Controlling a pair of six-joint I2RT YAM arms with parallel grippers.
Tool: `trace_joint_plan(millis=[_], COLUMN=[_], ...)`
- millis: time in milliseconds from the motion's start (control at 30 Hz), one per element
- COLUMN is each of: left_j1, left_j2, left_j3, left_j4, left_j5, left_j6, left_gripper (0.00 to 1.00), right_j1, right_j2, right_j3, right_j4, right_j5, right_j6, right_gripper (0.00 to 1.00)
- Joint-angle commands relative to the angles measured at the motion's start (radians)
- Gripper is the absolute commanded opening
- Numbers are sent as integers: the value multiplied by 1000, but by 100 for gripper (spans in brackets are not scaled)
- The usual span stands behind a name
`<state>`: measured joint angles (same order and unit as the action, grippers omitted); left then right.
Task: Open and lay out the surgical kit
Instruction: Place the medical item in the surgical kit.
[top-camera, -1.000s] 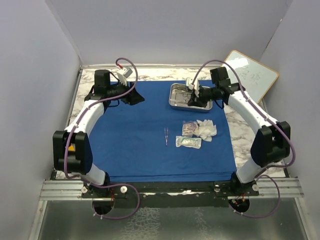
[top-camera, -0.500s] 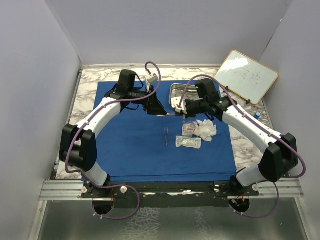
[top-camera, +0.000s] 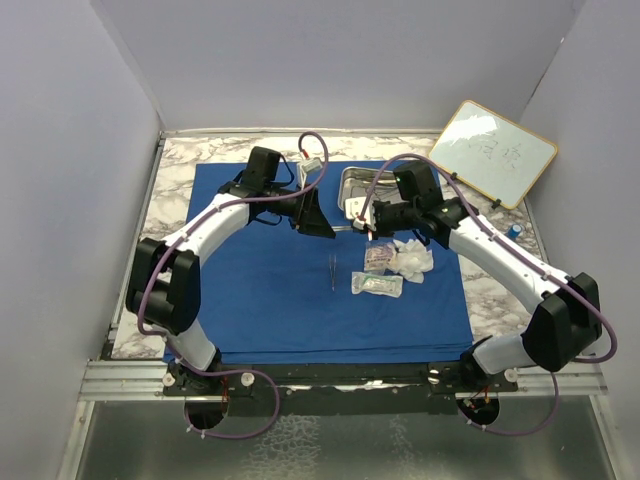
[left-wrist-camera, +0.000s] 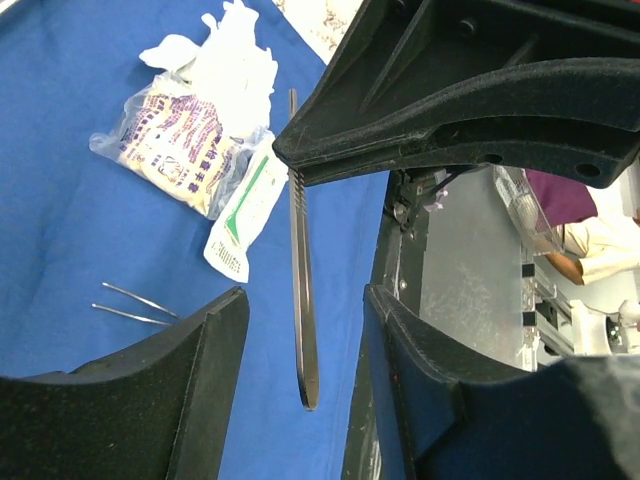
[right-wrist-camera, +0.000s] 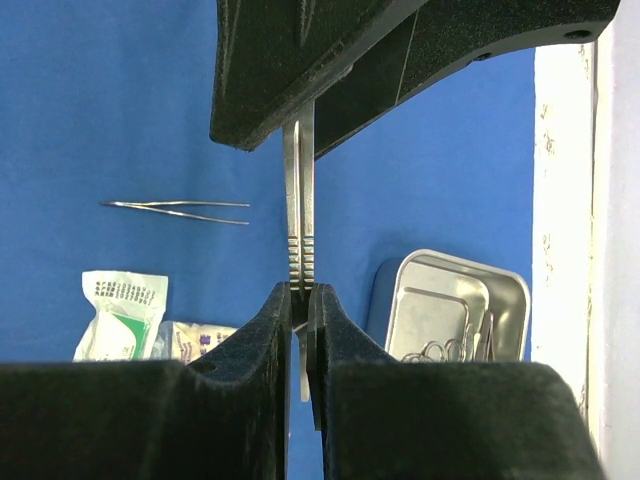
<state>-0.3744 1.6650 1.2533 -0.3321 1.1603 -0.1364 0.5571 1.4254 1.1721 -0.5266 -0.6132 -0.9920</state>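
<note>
The royal-blue cloth (top-camera: 260, 300) lies spread flat. The steel tray (top-camera: 352, 190) sits at its far edge and holds scissors (right-wrist-camera: 450, 348). My right gripper (top-camera: 363, 224) is shut on a flat steel instrument (right-wrist-camera: 299, 250), holding it level above the cloth. The instrument's free end (left-wrist-camera: 300, 300) reaches between the fingers of my left gripper (left-wrist-camera: 305, 305), which is open around it without touching it. Tweezers (top-camera: 332, 272), white gloves (top-camera: 412, 258) and two clear packets (top-camera: 378, 258) (top-camera: 377, 285) lie on the cloth.
A wood-framed whiteboard (top-camera: 495, 150) leans at the back right. Marble tabletop (top-camera: 180, 160) shows around the cloth. Grey walls close in the left, right and back. A metal rail (top-camera: 330, 378) runs along the near edge.
My right gripper has left the tray and swung left with the instrument. My left gripper has swung right from the far left to meet it, and its open jaws now bracket the free end.
</note>
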Motion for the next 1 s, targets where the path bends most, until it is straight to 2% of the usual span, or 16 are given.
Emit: trace_joint_plan(millis=[0, 467, 700, 967], left_j1=[-7, -18, -21, -24], left_j2=[13, 22, 20, 2], left_j3=[35, 29, 22, 1], left_j4=[-25, -29, -33, -18], left_j5=[29, -15, -61, -73], left_j6=[14, 25, 36, 41], left_gripper=[50, 30, 14, 0], right_j1=[9, 12, 12, 12], right_j2=[-25, -27, -27, -34], right_j3=[-13, -49, -50, -63], right_j4=[28, 39, 48, 74], right_j5=[17, 3, -14, -8], right_j6=[-10, -14, 16, 56], right_gripper=[1, 1, 1, 1])
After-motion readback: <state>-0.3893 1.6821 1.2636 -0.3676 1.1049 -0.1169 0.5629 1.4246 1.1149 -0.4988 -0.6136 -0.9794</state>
